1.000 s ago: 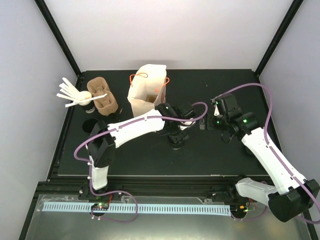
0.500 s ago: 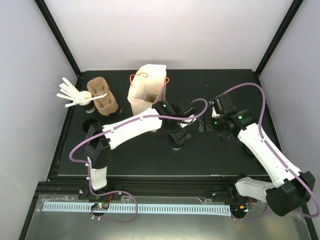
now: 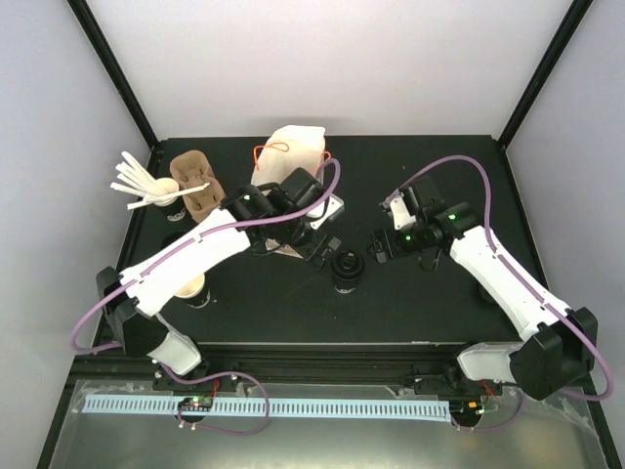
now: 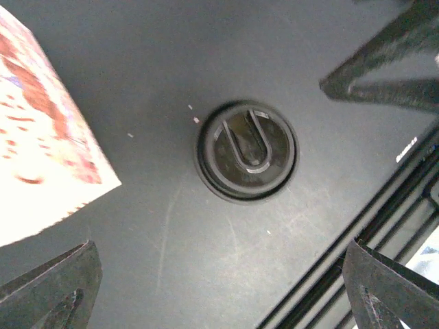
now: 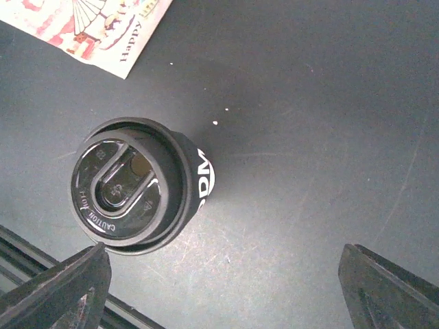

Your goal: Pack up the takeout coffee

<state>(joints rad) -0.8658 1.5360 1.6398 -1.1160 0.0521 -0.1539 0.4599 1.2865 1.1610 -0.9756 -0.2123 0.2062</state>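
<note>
Takeout coffee cup (image 3: 346, 270), small and black with a round black lid (image 4: 247, 151), stands upright on the dark table (image 3: 439, 313) close to its centre, and neither claw touches it. Seen from overhead, the left gripper (image 3: 322, 244) hangs just beside the cup at about its 10 o'clock, with the jaws spread wide and nothing between them. From the left wrist camera the lid shows from straight above, a U-shaped ridge moulded into its top, while the two dark fingers (image 4: 51, 288) stand far apart at the lower corners of that view. The right gripper (image 3: 378, 244) is near the cup at about its 2 o'clock, likewise released and holding nothing. In the right wrist view the cup sits toward 9 o'clock, its white lettering (image 5: 206, 179) facing 3 o'clock, and it lies outside the gap between the parted fingers. A white paper bag (image 3: 288, 161) with orange handles stands upright beyond the left gripper, at about 11 o'clock from the cup and apart from it; a printed corner of the bag shows at 11 o'clock in the right wrist view. Far off toward the table's 10 o'clock corner are brown pulp cup carriers (image 3: 200, 191), and just beside them at their 9 o'clock a black cup of white stirrer sticks (image 3: 161, 192).
</note>
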